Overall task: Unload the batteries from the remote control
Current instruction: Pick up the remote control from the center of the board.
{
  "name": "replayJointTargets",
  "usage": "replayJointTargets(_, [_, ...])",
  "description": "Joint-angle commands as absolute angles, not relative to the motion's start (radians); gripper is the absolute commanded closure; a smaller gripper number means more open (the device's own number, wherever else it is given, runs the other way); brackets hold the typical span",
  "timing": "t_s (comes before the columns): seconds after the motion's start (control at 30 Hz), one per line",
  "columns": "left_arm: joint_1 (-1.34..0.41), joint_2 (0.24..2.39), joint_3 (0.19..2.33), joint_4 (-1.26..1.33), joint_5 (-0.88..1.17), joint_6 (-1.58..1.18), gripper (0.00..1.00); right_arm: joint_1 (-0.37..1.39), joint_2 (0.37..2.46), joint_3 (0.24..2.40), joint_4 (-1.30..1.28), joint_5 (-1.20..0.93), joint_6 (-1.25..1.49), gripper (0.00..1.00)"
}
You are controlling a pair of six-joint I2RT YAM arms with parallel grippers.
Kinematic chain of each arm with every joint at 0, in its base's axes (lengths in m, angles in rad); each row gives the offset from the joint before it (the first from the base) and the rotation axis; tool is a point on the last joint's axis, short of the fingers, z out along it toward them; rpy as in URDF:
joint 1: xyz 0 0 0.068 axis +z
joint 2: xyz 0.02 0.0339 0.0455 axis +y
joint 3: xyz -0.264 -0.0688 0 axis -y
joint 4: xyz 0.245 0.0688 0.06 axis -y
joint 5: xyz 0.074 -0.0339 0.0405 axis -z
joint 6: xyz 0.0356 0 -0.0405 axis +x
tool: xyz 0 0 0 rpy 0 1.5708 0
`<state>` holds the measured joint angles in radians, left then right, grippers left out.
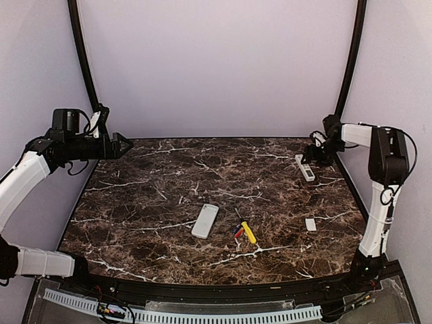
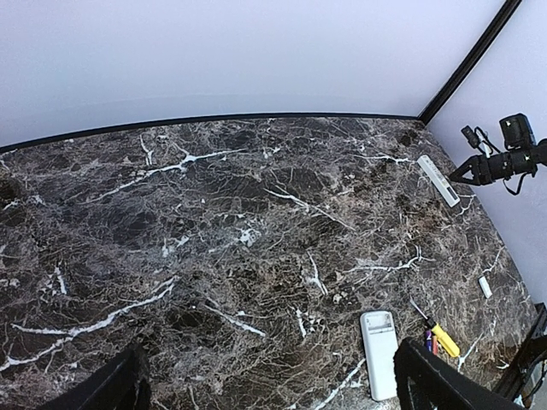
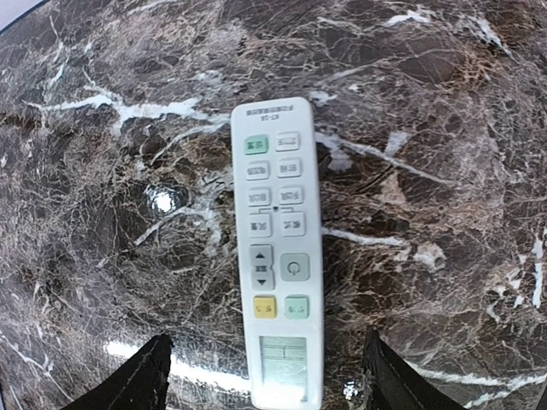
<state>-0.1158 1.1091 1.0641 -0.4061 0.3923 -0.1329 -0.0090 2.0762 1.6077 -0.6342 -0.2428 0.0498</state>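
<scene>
Dark marble surface (image 1: 148,196) with white veins, plain pale walls all round. So, my right claw (image 3: 269,389) hovers over the far remote (image 3: 278,248) at the back right of the surface. Its fingers (image 3: 145,380) are spread, one on either side of the display end, with a gap on both sides and pinching nothing. My left claw (image 1: 123,145) hangs up high on the left, spread as wide as it goes, and it's empty too.

The batteries (image 1: 237,231) I can actually see are one red and one blue. They lie out on the surface near the front middle, right up against the yellow screwdriver (image 1: 249,233). The other remote (image 1: 205,221) is just to their left, and a little white cover (image 1: 310,224) sits off to the right.

Here's what worries me. The far remote lies buttons up, so its battery door is presumably underneath, and I'd have to lift and flip it. It looks thin, flat and like slick plastic. If I close off-centre, I reckon it swivels or skates away instead of coming up, and it sits close to the right edge. If I come down too far, my fingertips jam on the marble. Grabbing it by one end also means the long end droops and could slip out mid-flip. No idea whether there are any batteries inside it, can't tell from here.
</scene>
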Motion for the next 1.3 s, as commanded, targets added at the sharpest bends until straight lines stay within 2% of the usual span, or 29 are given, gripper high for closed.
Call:
replayJointTargets(0.0, [-0.115, 1.095, 1.05, -0.414, 0.391, -0.118, 0.01, 0.033, 2.109, 1.611, -0.655, -0.17, 0.041, 0.28])
replayJointTargets(0.5, [-0.115, 1.099, 1.053, -0.419, 0.387, -0.124, 0.01, 0.063, 2.166, 1.633, -0.696, -0.04, 0.057, 0.33])
replayJointTargets(0.6, [-0.114, 1.098, 1.052, -0.419, 0.387, -0.124, 0.01, 0.064, 2.17, 1.632, -0.701, -0.037, 0.053, 0.4])
replayJointTargets(0.73, [-0.114, 1.099, 1.052, -0.42, 0.387, -0.124, 0.01, 0.07, 2.172, 1.629, -0.699, -0.014, 0.058, 0.43])
replayJointTargets(0.9, [-0.115, 1.097, 1.052, -0.423, 0.382, -0.124, 0.01, 0.08, 2.188, 1.635, -0.704, -0.004, 0.06, 0.52])
replayJointTargets(1.27, [-0.114, 1.095, 1.05, -0.418, 0.394, -0.119, 0.02, 0.084, 2.144, 1.638, -0.72, -0.054, 0.073, 0.92])
